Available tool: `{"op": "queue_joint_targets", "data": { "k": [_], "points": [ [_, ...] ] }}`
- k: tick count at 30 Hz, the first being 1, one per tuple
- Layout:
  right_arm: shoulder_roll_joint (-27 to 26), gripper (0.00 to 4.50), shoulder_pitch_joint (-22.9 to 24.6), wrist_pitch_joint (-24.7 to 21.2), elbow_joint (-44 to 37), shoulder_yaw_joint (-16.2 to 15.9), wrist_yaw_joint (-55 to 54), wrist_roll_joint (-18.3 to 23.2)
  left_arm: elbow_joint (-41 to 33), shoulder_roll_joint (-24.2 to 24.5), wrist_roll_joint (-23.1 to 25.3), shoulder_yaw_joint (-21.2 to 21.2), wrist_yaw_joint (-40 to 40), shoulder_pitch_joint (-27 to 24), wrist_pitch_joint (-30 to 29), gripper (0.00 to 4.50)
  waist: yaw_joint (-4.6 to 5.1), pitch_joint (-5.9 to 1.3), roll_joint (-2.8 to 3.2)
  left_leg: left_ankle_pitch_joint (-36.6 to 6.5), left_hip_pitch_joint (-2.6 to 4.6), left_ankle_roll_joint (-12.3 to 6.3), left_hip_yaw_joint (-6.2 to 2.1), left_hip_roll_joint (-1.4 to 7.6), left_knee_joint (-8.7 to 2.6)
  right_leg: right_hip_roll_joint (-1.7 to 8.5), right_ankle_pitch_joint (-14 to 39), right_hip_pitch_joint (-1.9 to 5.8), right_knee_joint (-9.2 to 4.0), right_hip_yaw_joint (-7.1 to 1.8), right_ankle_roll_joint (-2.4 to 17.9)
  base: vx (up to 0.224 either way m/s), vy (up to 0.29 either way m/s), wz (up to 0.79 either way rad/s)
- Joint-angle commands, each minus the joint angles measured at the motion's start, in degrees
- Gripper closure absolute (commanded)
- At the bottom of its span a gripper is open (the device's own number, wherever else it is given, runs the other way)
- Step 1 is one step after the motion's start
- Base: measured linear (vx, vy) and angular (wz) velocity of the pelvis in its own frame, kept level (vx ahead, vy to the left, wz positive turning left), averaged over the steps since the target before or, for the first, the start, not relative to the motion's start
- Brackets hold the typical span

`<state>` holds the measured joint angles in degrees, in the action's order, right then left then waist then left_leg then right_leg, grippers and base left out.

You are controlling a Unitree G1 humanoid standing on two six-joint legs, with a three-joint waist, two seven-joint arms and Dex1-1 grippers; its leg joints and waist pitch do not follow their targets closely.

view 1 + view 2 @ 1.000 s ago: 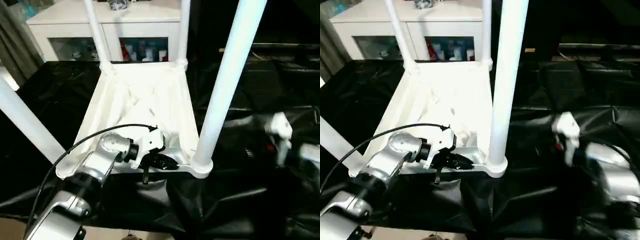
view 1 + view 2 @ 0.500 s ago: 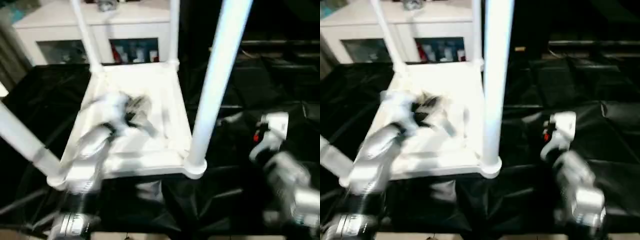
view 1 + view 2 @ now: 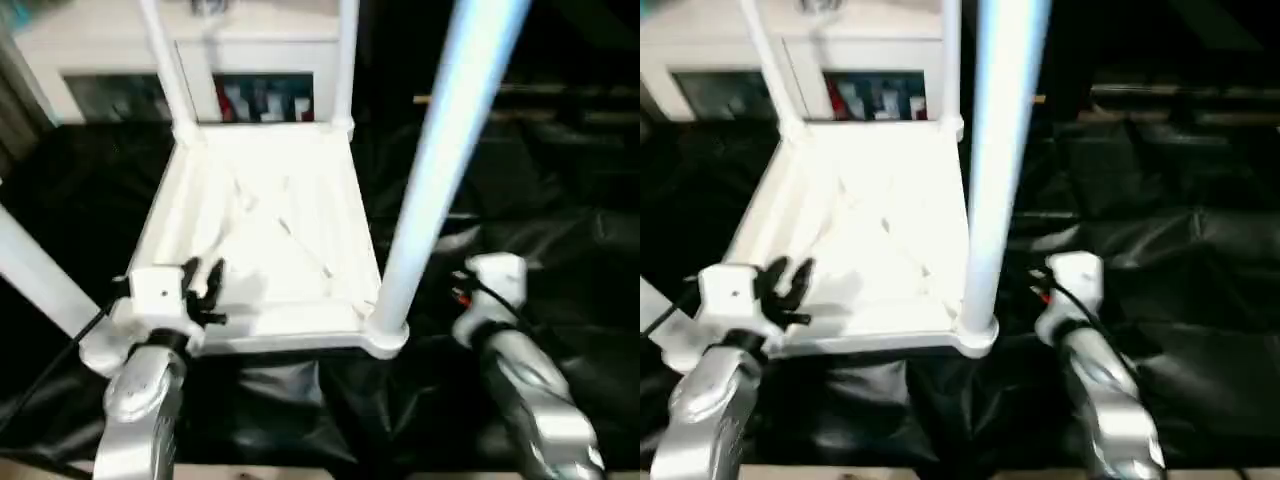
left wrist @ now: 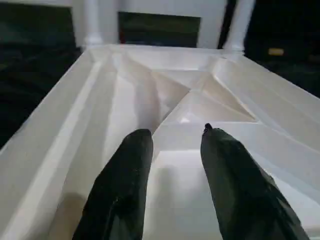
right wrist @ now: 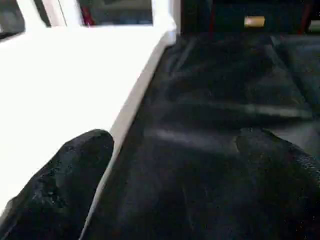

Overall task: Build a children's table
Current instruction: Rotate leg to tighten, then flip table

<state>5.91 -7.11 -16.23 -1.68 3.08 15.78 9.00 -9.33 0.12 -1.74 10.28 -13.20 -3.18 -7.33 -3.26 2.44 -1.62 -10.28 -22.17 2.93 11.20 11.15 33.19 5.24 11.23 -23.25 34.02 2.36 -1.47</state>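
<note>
Now, you have the white plastic rectangular tabletop point(image 3: 265, 235) lying ribbed underside up on the black plastic sheet point(image 3: 520, 200), all four white tubular legs point(image 3: 440, 150) standing in its corner sockets. Your left gripper point(image 3: 203, 288) hovers over the near edge at about seven o'clock, fingers partly spread and empty; your right gripper point(image 5: 170, 165), at four o'clock over the sheet, gapes wide, holding nothing. Expect a light, stiff, slippery, top-heavy piece; it probably handles best gripped by the rim or low on a leg near its socket.

surface: crinkled black sheeting point(image 3: 560, 230) | behind: white cabinet point(image 3: 250, 50), glass-fronted shelves point(image 3: 265, 98) holding small items
</note>
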Motion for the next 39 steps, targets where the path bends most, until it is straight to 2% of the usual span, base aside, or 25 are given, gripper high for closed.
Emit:
{"op": "queue_joint_targets", "data": {
  "k": [1,2,3,5,6,7,8,9,10,11,12,14,15,16,17,18,20,21,22,23,27,32,36,38,39],
  "points": [
    [0.7,0.0,-0.3,-0.5,1.4,-0.2,1.4,0.4,-1.3,0.3,1.3,-0.6,1.0,-0.7,-0.6,2.6,-0.13,-2.67,1.32,-16.6,1.15,0.88,-1.21,2.26,-4.82,1.57,13.0,1.29,-4.47,-1.76,4.3,0.0,0.0,0.0],
    [0.8,0.0,-0.2,0.0,1.8,-0.4,1.7,0.3,-1.0,0.6,1.5,-0.8,1.0,-1.0,-0.3,2.6,-0.07,-2.76,0.8,-16.3,1.24,1.13,-1.1,2.23,-4.69,1.41,11.0,1.35,-4.48,-1.75,4.3,0.0,0.0,0.0],
    [0.8,0.0,-0.1,0.4,2.1,-0.5,1.6,0.2,-0.8,1.0,1.4,-1.0,0.7,-1.1,-0.6,2.6,-0.14,-2.84,0.74,-16.2,1.37,1.6,-1.12,2.19,-4.72,1.3,7.9,1.54,-4.25,-1.76,4.6,0.0,0.0,0.0],
    [0.7,0.0,0.8,0.4,1.4,-0.2,1.2,0.5,-0.8,1.7,1.1,-1.6,0.1,-1.5,-1.5,2.6,-0.36,-3.1,2.97,-15.1,1.62,2.44,-1.34,2.01,-4.65,1.23,2.6,1.75,-3.74,-1.66,5.8,0.0,0.0,0.0],
    [0.6,0.0,1.2,0.2,0.7,0.0,0.9,0.7,-1.0,2.1,1.0,-2.0,-0.3,-1.5,-2.0,2.6,-0.3,-3.14,2.62,-14.9,1.47,2.2,-1.26,1.88,-4.57,1.21,0.9,2.12,-3.68,-1.58,6.4,0.0,0.0,0.0],
    [0.4,0.0,2.0,-0.4,-0.9,0.3,0.7,1.2,-1.3,2.6,1.0,-2.6,-1.0,-1.2,-2.6,2.6,-0.41,-3.17,2.93,-14.7,1.36,1.79,-1.22,1.72,-4.38,1.39,0.4,2.24,-3.58,-1.68,7.1,0.0,0.0,0.0],
    [0.3,0.0,2.5,-0.6,-1.7,0.3,0.7,1.4,-1.5,2.8,0.9,-2.8,-1.2,-1.0,-3.0,2.6,-0.34,-3.06,2.49,-15.2,1.31,1.35,-1.04,1.75,-4.46,1.37,1.3,2.25,-3.98,-1.69,7.2,0.0,0.0,0.0],
    [0.3,0.0,2.9,-0.8,-2.5,0.4,0.6,1.6,-1.7,3.0,0.7,-3.0,-1.4,-0.8,-3.3,2.6,-0.31,-3.15,2.49,-12.8,0.83,0.46,-1.01,1.62,-4.16,1.49,-0.1,2.34,-3.81,-1.77,8.0,0.0,0.0,0.0],
    [0.5,0.0,3.9,-0.6,-3.2,0.5,0.9,1.7,-0.8,2.9,0.7,-3.3,-1.2,0.4,-3.7,2.6,-0.5,-3.37,3.93,-6.0,0.19,-1.34,-1.04,1.24,-3.52,1.41,-6.5,1.97,-3.14,-1.59,9.7,0.0,0.0,0.0],
    [0.6,0.0,4.7,-0.3,-3.6,0.4,1.0,1.6,-0.4,2.8,0.7,-3.4,-1.1,0.9,-3.9,2.6,-0.22,-3.44,3.13,-3.9,0.03,-2.67,-0.63,1.09,-3.21,1.07,-8.7,1.8,-3.45,-1.4,10.2,0.0,0.0,0.0],
    [0.7,0.0,4.9,-0.2,-3.7,0.3,1.1,1.5,-0.2,2.8,0.8,-3.5,-1.0,1.0,-4.0,2.6,-0.37,-3.67,3.09,-2.8,-0.17,-4.62,-0.55,0.85,-2.81,1.16,-9.1,1.75,-3.31,-1.17,11.4,0.0,0.0,0.0],
    [1.0,0.0,7.3,-0.3,-5.5,1.1,0.8,1.7,-0.5,2.6,0.4,-4.0,-0.8,0.7,-3.9,2.6,-0.19,-3.52,3.26,-6.9,-0.51,-5.99,-0.4,0.75,-2.81,1.34,-1.1,1.35,-4.17,-1.01,12.1,0.0,0.0,0.0],
    [1.0,0.0,7.3,-0.3,-5.5,1.1,0.8,1.7,-0.5,2.6,0.4,-4.0,-0.8,0.7,-3.9,2.6,0.01,-3.2,3.44,-12.3,-0.28,-5.42,-0.44,0.92,-3.08,1.47,8.1,1.22,-4.97,-0.91,11.1,0.0,0.0,0.0],
    [1.2,0.0,7.8,-0.4,-6.1,1.5,0.7,1.9,-0.9,2.5,0.0,-4.1,-0.7,0.2,-3.8,2.6,0.45,-2.65,3.73,-21.6,0.69,-2.71,-0.84,1.15,-3.73,1.63,22.5,1.13,-5.76,-0.69,8.2,0.0,0.0,0.0],
    [1.8,0.0,8.3,-0.5,-6.6,1.8,1.0,2.0,-1.4,2.3,0.0,-4.5,-0.6,-0.7,-3.6,2.6,0.72,-2.49,3.91,-25.2,1.14,-1.19,-1.16,1.27,-3.96,1.64,27.7,0.97,-6.16,-0.65,6.3,0.0,0.0,0.0],
    [1.8,0.0,8.3,-0.5,-6.6,1.8,1.0,2.0,-1.4,2.3,0.0,-4.5,-0.6,-0.7,-3.6,2.6,1.08,-2.31,3.83,-28.1,1.46,0.72,-1.69,1.4,-4.29,1.6,31.7,0.72,-6.82,-0.67,3.2,0.0,0.0,0.0],
    [3.9,0.0,8.7,-0.7,-6.3,2.3,1.9,1.7,-1.9,2.0,0.3,-5.4,-0.2,-1.8,-3.6,2.6,1.75,-2.08,2.48,-29.3,1.24,1.45,-1.89,1.31,-4.6,1.48,32.8,0.81,-7.13,-0.6,1.1,0.0,0.0,0.0],
    [4.7,0.0,8.8,-0.8,-6.3,2.4,2.2,1.4,-2.2,2.0,0.5,-5.7,-0.1,-2.3,-3.6,2.6,1.57,-2.01,3.32,-29.6,1.54,1.72,-2.01,1.38,-4.68,1.71,33.4,0.6,-7.28,-0.85,0.6,0.0,0.0,0.0],
    [5.8,0.0,9.3,-1.3,-6.8,2.6,3.1,1.6,-2.9,1.7,0.4,-5.6,0.2,-3.4,-3.9,2.6,1.86,-2.01,2.26,-29.5,1.54,1.62,-1.86,1.33,-4.51,1.59,33.4,0.45,-7.55,-0.89,0.2,0.0,0.0,0.0],
    [6.3,0.0,9.7,-1.4,-7.1,2.6,3.6,1.6,-3.1,1.7,0.4,-5.6,0.2,-4.1,-3.9,2.6,1.66,-2.14,2.65,-28.8,1.43,1.6,-2.03,1.32,-4.56,1.79,32.8,0.72,-7.16,-0.95,0.3,0.0,0.0,0.0],
    [9.8,0.0,11.5,-2.9,-8.5,3.1,7.9,3.5,-5.1,1.2,0.6,-6.8,0.8,-8.4,-4.0,2.6,1.41,-2.33,1.89,-26.1,0.94,0.53,-1.78,1.55,-4.58,1.8,29.2,0.96,-6.83,-1.4,0.5,0.0,0.0,0.0],
    [9.6,0.0,10.7,-4.2,-8.7,1.4,7.5,3.5,-4.9,0.7,1.1,-8.0,1.6,-7.8,-4.2,2.6,1.3,-2.4,1.97,-24.5,0.9,0.14,-1.59,1.55,-4.48,1.6,26.1,0.85,-6.59,-1.48,1.8,0.0,0.0,0.0],
    [9.1,0.0,11.0,-5.1,-10.0,-0.3,7.2,3.6,-4.2,0.5,1.1,-8.3,2.2,-7.0,-4.7,2.6,1.15,-2.63,2.04,-22.3,0.7,0.02,-1.56,1.64,-4.49,1.63,22.3,1.24,-6.07,-1.57,2.7,0.0,0.0,0.0],
    [9.0,0.0,11.0,-5.4,-10.3,-0.6,7.4,3.6,-3.9,0.7,0.3,-8.3,1.7,-6.8,-6.2,2.6,1.13,-2.8,2.28,-19.4,0.42,-0.14,-1.54,1.72,-4.4,1.54,17.8,1.32,-5.69,-1.68,3.7,0.0,0.0,0.0],
    [9.1,0.0,10.9,-5.5,-10.2,-0.6,7.4,3.7,-3.8,0.4,-0.1,-7.9,1.9,-6.8,-5.8,2.6,1.16,-3.26,2.26,-10.1,-0.41,-1.92,-1.28,1.48,-3.59,1.01,6.0,1.2,-5.01,-1.55,6.5,0.0,0.0,0.0]
  ]
}}
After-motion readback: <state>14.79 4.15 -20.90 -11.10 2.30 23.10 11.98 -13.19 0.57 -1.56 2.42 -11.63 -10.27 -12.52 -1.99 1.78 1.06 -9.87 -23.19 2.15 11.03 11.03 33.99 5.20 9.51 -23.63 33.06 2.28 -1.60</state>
